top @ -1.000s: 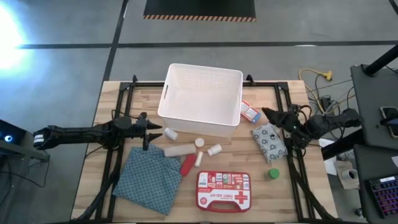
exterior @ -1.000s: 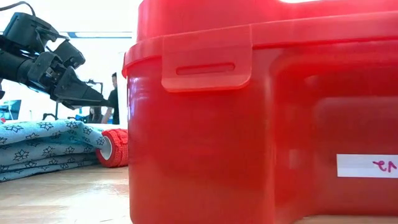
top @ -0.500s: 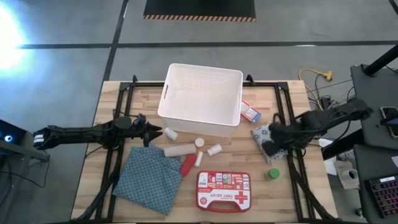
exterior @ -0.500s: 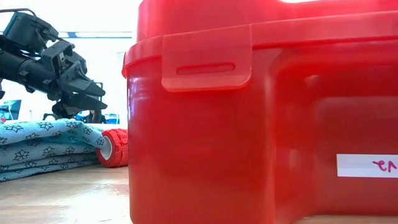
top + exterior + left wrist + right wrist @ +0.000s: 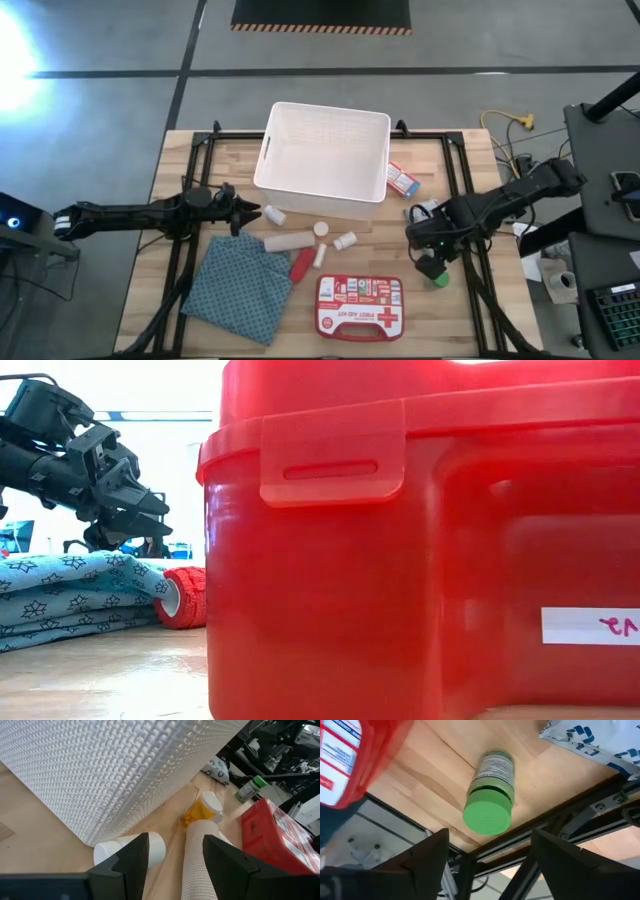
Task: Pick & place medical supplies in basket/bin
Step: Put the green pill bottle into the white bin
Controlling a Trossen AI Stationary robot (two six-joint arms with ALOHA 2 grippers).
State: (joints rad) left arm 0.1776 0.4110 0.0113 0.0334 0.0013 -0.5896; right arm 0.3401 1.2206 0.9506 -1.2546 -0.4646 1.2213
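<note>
The right pincer point(image 5: 432, 262) stood spread and empty, poised above the green-capped bottle point(image 5: 489, 791), with one finger point(image 5: 415, 862) on either side of the cap end in the right wrist view. The bottle stood upright on the table point(image 5: 470, 310), close to the table's right dark frame rail point(image 5: 555, 827). Its long axis ran vertical, cap up toward the pincer, label wrapped around the body below the cap.

Risk, as judged from this position: the cap is round and smooth, so an off-centre closure could squeeze the bottle sideways and tip it. Because the rail lay just beside the bottle, a tipped bottle could roll against it. A descent that is too shallow would catch only the cap rim and could let the bottle slip during the lift.

Just beside the pincer lay the pale dotted pack point(image 5: 428, 213); a sweeping approach could drag it. Farther off lay the first aid case point(image 5: 359, 304), and well apart stood the white bin point(image 5: 325, 150), with nothing visible inside.

The left pincer point(image 5: 250, 212) was spread and empty, low beside the bin wall, near a white bottle point(image 5: 131, 851) and a beige roll point(image 5: 199, 855).
</note>
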